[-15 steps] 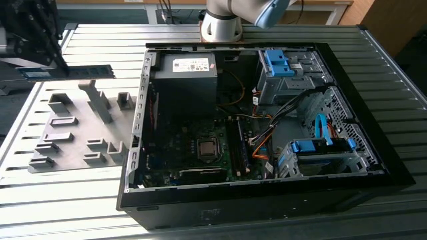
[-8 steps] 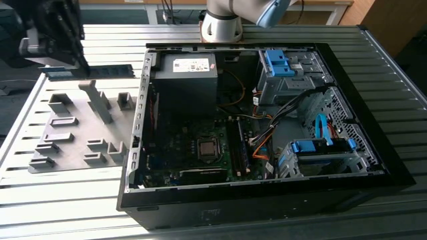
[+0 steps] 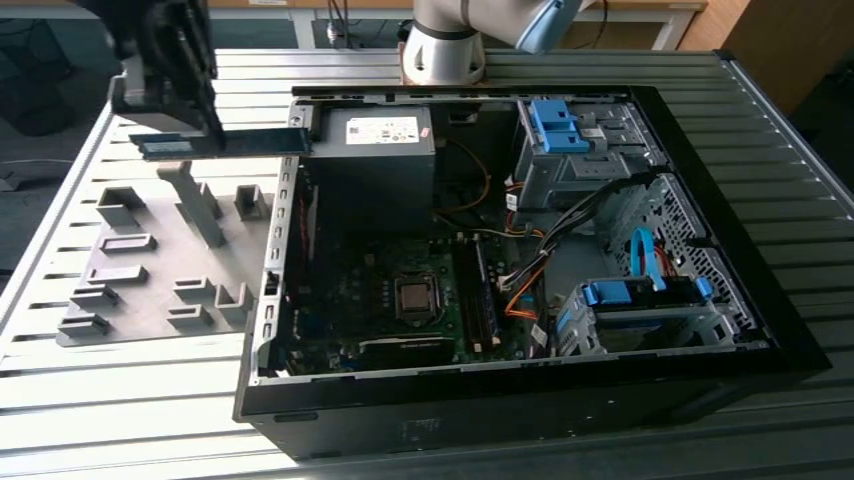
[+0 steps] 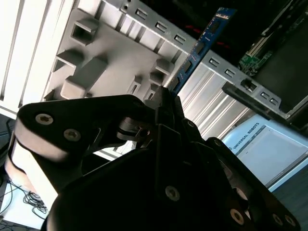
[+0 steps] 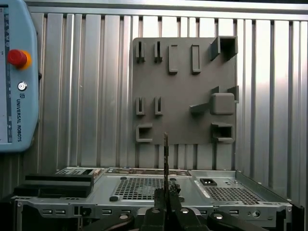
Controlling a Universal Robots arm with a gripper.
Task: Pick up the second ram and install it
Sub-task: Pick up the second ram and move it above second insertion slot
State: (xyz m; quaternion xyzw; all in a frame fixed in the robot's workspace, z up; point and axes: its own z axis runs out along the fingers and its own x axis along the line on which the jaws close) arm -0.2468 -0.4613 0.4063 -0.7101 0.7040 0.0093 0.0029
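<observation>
The second ram (image 3: 247, 142) is a thin dark stick held level in the air, above the table at the exterior view's left, just outside the open computer case (image 3: 747, 300). My gripper (image 3: 171, 135) is shut on it near its middle, and one end points toward the power supply (image 3: 376, 150). In the second wrist view the ram (image 4: 202, 43) runs out from between the fingers of my gripper (image 4: 166, 103) over the case's edge. In the first wrist view the ram (image 5: 165, 154) shows edge-on above my gripper (image 5: 166, 195). The long black motherboard slots (image 3: 477, 290) lie inside the case.
A grey fixture plate (image 3: 147, 290) with raised blocks lies on the slatted table beside the case, below the held stick. Blue drive cages (image 3: 641, 300) and loose cables (image 3: 534, 270) fill the case's right side. A teach pendant (image 5: 17, 77) with a red button rests on the table.
</observation>
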